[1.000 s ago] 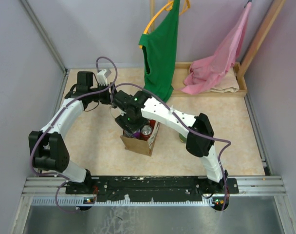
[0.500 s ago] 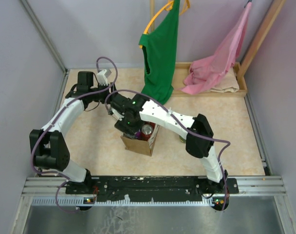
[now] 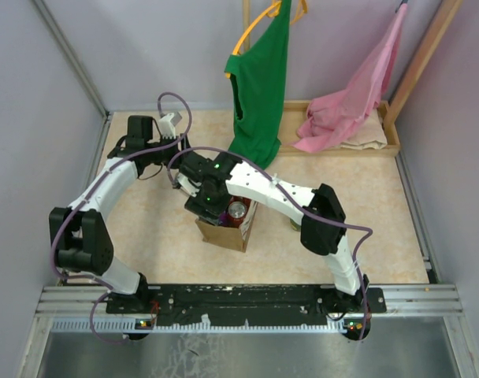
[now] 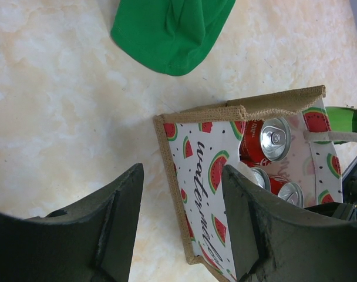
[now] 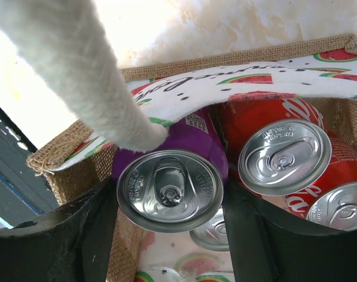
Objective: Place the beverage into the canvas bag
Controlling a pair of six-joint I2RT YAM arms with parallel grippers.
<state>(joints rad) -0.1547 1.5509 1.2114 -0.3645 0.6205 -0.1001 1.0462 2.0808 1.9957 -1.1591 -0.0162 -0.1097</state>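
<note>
My right end effector (image 5: 168, 205) pinches the purple can (image 5: 169, 187) in the bag's (image 5: 237, 57) mouth, with the rope handle (image 5: 78, 76) at its 11 o'clock. I'd lower it straight, clear of the red cans (image 5: 284, 155) at 3 o'clock, then release. My left end effector (image 4: 181, 179) hangs spread.

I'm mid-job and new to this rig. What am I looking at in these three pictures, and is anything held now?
Two robot arms share a table. The overhead picture looks down on both; the other two come from a camera on each wrist. The canvas bag stands mid-table with red cans inside. The right arm's fingers hold a purple can upright in the bag's opening, beside its white rope handle. The left arm's fingers are open and empty beside the bag. A green shirt and pink cloth hang at the back.
</note>
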